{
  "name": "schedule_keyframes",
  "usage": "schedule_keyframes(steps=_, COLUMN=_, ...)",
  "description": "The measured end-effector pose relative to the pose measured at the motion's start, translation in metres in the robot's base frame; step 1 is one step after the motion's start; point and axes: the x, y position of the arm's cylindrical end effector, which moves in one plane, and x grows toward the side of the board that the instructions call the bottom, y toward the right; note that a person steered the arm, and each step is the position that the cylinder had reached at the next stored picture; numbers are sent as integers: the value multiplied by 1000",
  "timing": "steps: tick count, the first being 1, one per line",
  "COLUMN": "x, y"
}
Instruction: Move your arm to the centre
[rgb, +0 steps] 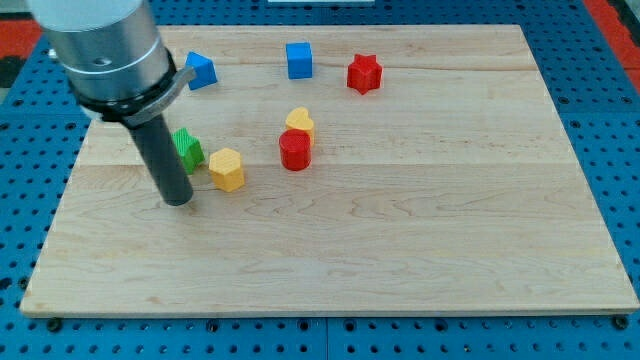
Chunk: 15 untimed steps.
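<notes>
Dark rod only, so you have no jaws to open or close; my tip (178, 201) rests at the surface's (450, 250) left, just left of the yellow hexagonal block (227, 168). You're starting: slide right, below that block, toward the bare centre.

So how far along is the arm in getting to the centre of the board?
Not there yet. My tip rests at the wooden board's left side, just left of the yellow hexagonal block and below the green block. Left: sliding rightwards towards mid-board, below the red cylindrical block.
</notes>
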Motion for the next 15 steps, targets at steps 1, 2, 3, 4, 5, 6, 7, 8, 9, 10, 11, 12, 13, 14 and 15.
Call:
schedule_keyframes(steps=1, x=-3, y=27)
schedule_keyframes(steps=2, x=-5, y=44)
schedule_keyframes(steps=3, x=-5, y=72)
schedule_keyframes(steps=4, x=-6, y=97)
schedule_keyframes(steps=5, x=22, y=168)
schedule_keyframes(steps=6, x=22, y=235)
schedule_keyframes(steps=7, x=22, y=328)
schedule_keyframes(steps=8, x=19, y=444)
schedule_keyframes(steps=9, x=17, y=479)
schedule_keyframes(steps=10, x=17, y=488)
schedule_keyframes(steps=11, x=16, y=494)
schedule_keyframes(steps=12, x=15, y=494)
schedule_keyframes(steps=13, x=14, y=494)
schedule_keyframes(steps=14, x=14, y=494)
schedule_keyframes(steps=15, x=14, y=494)
